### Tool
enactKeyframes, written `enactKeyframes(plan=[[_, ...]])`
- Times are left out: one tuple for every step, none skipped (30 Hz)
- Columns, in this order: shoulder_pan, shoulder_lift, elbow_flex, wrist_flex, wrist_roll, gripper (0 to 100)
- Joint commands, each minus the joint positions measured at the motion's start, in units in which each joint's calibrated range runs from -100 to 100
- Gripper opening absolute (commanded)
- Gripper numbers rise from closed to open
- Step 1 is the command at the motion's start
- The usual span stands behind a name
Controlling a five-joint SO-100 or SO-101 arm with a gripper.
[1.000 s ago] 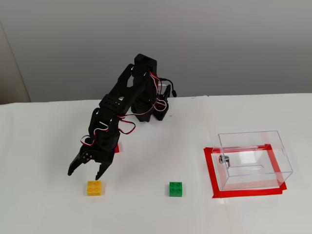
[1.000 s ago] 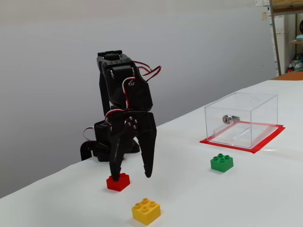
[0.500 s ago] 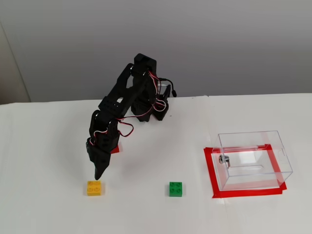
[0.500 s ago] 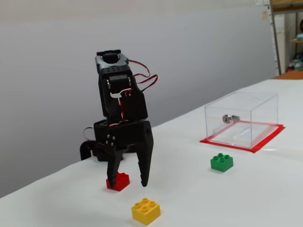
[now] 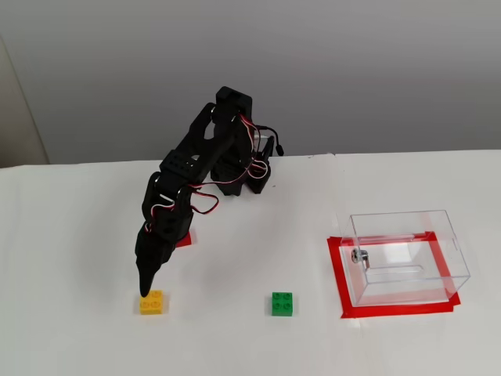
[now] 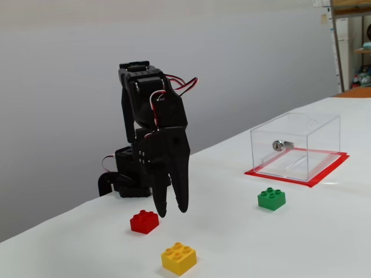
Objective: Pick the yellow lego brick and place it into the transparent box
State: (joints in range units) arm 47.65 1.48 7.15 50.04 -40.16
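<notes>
White covering is seen on the counter [image 5: 70, 235] before a grey wall. Seen from above in a fixed view, the yellow lego brick [image 5: 152, 302] is set near the front edge, left of a green brick [image 5: 282, 303]; the pincer [image 5: 145, 290] is pointed down just above it, edge-on, its gap unreadable. The transparent box [image 5: 407, 257] is placed on red tape toward the right edge.

From the lower fixed view, the pincer [image 6: 172, 210] is shown slightly apart, empty, lifted behind the yellow lego brick [image 6: 179, 258], beside a red brick [image 6: 144, 221].
</notes>
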Motion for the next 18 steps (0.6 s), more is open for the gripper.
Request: enactKeyframes(plan=[[1.9, -0.3, -2.2, 0.0, -3.1, 32], [2.7, -0.2, -1.9, 0.3, -3.9, 32], [3.3, -0.1, -1.8, 0.3, -4.3, 32], [3.8, 0.6, -1.6, 0.1, -4.3, 32], [4.1, 1.5, -1.8, -0.3, -4.3, 32], [4.1, 2.8, -2.4, -0.3, -4.3, 32], [4.2, 3.9, -3.0, -0.4, -4.3, 32], [4.2, 5.1, -4.2, -0.4, -4.2, 32], [4.0, 6.3, -5.3, -0.3, -4.2, 32], [3.8, 7.5, -6.4, -0.3, -4.2, 32], [3.7, 8.7, -7.4, -0.3, -4.2, 32], [3.5, 9.8, -8.6, -0.3, -4.2, 32], [3.0, 10.8, -9.8, -0.3, -4.2, 32], [2.7, 11.9, -10.9, -0.3, -4.2, 32], [2.3, 12.9, -11.8, -0.3, -4.2, 32], [2.1, 13.9, -12.7, -0.3, -4.2, 32], [1.6, 14.9, -13.7, -0.3, -4.2, 32], [1.0, 15.9, -14.5, -0.3, -4.2, 32]])
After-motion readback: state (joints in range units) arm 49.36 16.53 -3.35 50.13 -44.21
